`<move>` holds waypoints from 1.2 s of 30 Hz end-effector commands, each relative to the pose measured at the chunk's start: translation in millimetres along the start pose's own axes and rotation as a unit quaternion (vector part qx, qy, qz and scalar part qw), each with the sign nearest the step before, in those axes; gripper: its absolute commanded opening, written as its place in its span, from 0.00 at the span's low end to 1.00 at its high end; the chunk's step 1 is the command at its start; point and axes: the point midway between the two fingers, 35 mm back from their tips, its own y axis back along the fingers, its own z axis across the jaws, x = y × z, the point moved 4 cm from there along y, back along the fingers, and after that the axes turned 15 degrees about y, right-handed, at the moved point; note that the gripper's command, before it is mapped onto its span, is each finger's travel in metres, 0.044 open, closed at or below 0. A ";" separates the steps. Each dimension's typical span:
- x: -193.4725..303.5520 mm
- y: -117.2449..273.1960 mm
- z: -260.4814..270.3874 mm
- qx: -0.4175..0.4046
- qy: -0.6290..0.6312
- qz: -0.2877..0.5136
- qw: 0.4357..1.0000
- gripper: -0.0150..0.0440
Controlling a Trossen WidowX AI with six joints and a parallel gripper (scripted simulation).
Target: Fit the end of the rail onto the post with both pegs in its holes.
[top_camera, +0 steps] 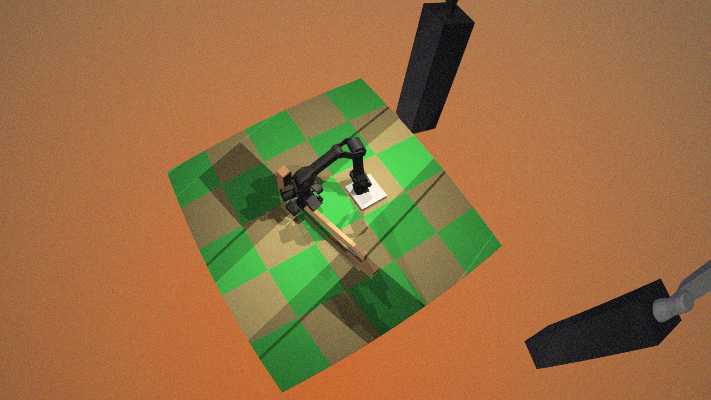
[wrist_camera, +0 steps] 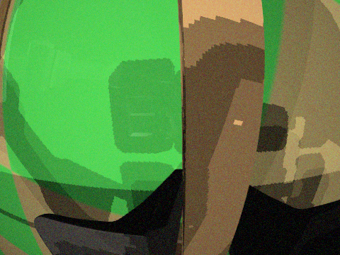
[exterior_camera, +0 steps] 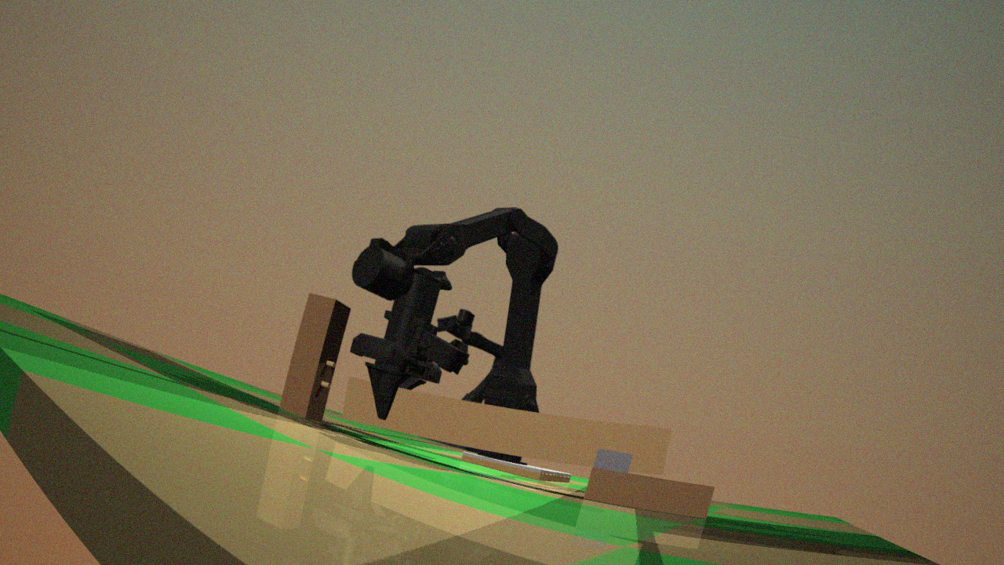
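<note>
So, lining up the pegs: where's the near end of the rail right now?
In the exterior view, the rail has its near end just right of the post, short of it, clamped in the gripper.

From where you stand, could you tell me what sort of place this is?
Likely a robot test bench for furniture assembly: a chequered table bears one arm, its gripper shut on a wooden rail beside a pegged post, with tall dark pedestals nearby.

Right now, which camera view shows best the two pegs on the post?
The exterior view: both pegs stand out pale on the post, facing the rail end. The top view shows the post only, too small. The wrist view shows one pale spot, perhaps a peg.
</note>
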 end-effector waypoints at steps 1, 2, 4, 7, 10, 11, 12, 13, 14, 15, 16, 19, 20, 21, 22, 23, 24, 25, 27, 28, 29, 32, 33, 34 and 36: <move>0.2 6.5 -1.8 0.008 -0.001 0.001 1.000 0.25; 0.2 7.0 -1.8 0.008 -0.001 0.001 1.000 0.25; 0.2 8.0 -1.8 0.008 -0.001 0.001 1.000 0.25; 0.2 9.5 -1.8 0.008 -0.001 0.001 1.000 0.25; 0.2 11.0 -1.8 0.008 -0.001 0.001 1.000 0.25; 0.2 11.5 -1.8 0.008 -0.001 0.001 1.000 0.25; 0.2 12.0 -1.8 0.008 -0.001 0.001 1.000 0.25; 0.2 12.5 -1.8 0.008 -0.001 0.001 1.000 0.25; 0.2 13.0 -1.7 0.008 -0.001 0.001 1.000 0.25; 0.2 13.5 -1.7 0.008 -0.001 0.001 1.000 0.25; 0.2 14.0 -1.7 0.008 -0.001 0.001 1.000 0.25; 0.2 15.5 -1.7 0.008 -0.001 0.001 1.000 0.25; 0.2 16.0 -1.7 0.008 -0.001 0.001 1.000 0.25; 0.2 16.5 -1.6 0.008 -0.001 0.001 1.000 0.25; 0.2 17.1 -1.6 0.008 -0.001 0.001 1.000 0.25; 0.2 17.6 -1.6 0.008 -0.001 0.001 1.000 0.25; 0.2 18.1 -1.6 0.008 -0.001 0.001 1.000 0.25; 0.2 18.6 -1.6 0.008 -0.001 0.001 1.000 0.25; 0.2 19.6 -1.6 0.008 -0.001 0.001 1.000 0.25; 0.2 20.1 -1.5 0.008 -0.001 0.001 1.000 0.25; 0.2 20.6 -1.5 0.008 -0.001 0.001 1.000 0.25; 0.2 22.1 -1.5 0.008 -0.001 0.001 1.000 0.25; 0.2 22.6 -1.5 0.008 -0.001 0.001 1.000 0.25; 0.2 23.1 -1.5 0.008 -0.001 0.001 1.000 0.25; 0.2 24.1 -1.4 0.008 -0.001 0.001 1.000 0.25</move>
